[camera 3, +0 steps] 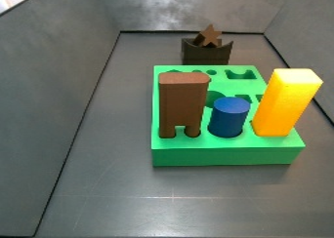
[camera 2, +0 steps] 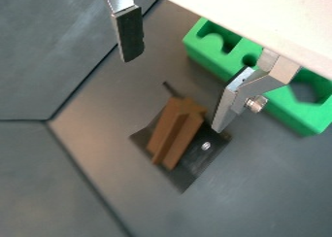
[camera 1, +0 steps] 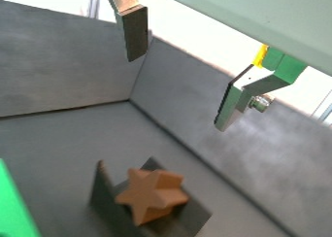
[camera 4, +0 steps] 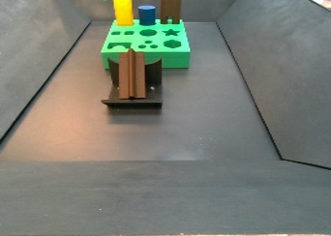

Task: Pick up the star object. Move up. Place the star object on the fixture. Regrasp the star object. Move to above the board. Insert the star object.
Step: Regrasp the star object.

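Gripper (camera 1: 182, 74): fingers wide apart, nothing between them; seen in both wrist views, with fingertips at the top edge of one side view, raised above the floor.
Star object (camera 1: 150, 194): below the open gripper, apart from both fingers, resting on the fixture (camera 1: 109, 195).
Fixture, side view (camera 4: 131, 103): on the dark floor, just beside the board (camera 4: 149, 52).
Board: green, carrying brown, blue and yellow pegs.
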Controlling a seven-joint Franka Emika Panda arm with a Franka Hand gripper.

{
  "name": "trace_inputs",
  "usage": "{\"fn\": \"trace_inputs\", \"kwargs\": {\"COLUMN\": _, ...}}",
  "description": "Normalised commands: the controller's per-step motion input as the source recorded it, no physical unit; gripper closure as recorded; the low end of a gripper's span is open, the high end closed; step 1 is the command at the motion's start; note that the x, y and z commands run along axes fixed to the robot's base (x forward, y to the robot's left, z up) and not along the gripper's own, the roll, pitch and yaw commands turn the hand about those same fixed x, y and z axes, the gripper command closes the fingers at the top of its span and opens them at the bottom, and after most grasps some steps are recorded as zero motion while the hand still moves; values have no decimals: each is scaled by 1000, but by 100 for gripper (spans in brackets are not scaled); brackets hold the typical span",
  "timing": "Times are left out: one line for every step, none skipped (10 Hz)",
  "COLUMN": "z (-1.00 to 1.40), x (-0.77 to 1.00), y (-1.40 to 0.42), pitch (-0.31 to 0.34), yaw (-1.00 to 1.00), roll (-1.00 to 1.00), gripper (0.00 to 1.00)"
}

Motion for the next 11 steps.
{"fn": "trace_inputs", "kwargs": {"z": -10, "x": 65, "y": -32, "pitch": 43, "yaw": 54, "roll": 1000, "gripper": 0}}
{"fn": "trace_inputs", "kwargs": {"z": -16, "x": 81, "y": -32, "pitch": 77, "yaw": 66, "roll": 1000, "gripper": 0}}
{"fn": "trace_inputs", "kwargs": {"z": -18, "x": 85, "y": -35, "pitch": 95, "yaw": 75, "roll": 1000, "gripper": 0}}
{"fn": "trace_inputs", "kwargs": {"z": -12, "x": 95, "y": -41, "pitch": 122, "yaw": 98, "roll": 806, "gripper": 0}}
{"fn": "trace_inputs", "kwargs": {"z": -15, "x": 96, "y": -43, "pitch": 126, "yaw": 106, "roll": 678, "gripper": 0}}
{"fn": "trace_inputs", "kwargs": {"z": -20, "x": 99, "y": -43, "pitch": 119, "yaw": 125, "roll": 427, "gripper": 0}}
{"fn": "trace_inputs", "kwargs": {"z": -9, "x": 89, "y": -26, "pitch": 101, "yaw": 143, "roll": 255, "gripper": 0}}
{"fn": "trace_inputs", "kwargs": {"z": -1000, "x": 33, "y": 76, "pitch": 13, "yaw": 169, "roll": 237, "gripper": 0}}
{"fn": "trace_inputs", "kwargs": {"z": -1000, "x": 32, "y": 75, "pitch": -5, "yaw": 171, "roll": 223, "gripper": 0}}
{"fn": "trace_inputs", "kwargs": {"z": -1000, "x": 43, "y": 65, "pitch": -38, "yaw": 146, "roll": 187, "gripper": 0}}
{"fn": "trace_inputs", "kwargs": {"z": -1000, "x": 56, "y": 60, "pitch": -63, "yaw": 117, "roll": 135, "gripper": 0}}
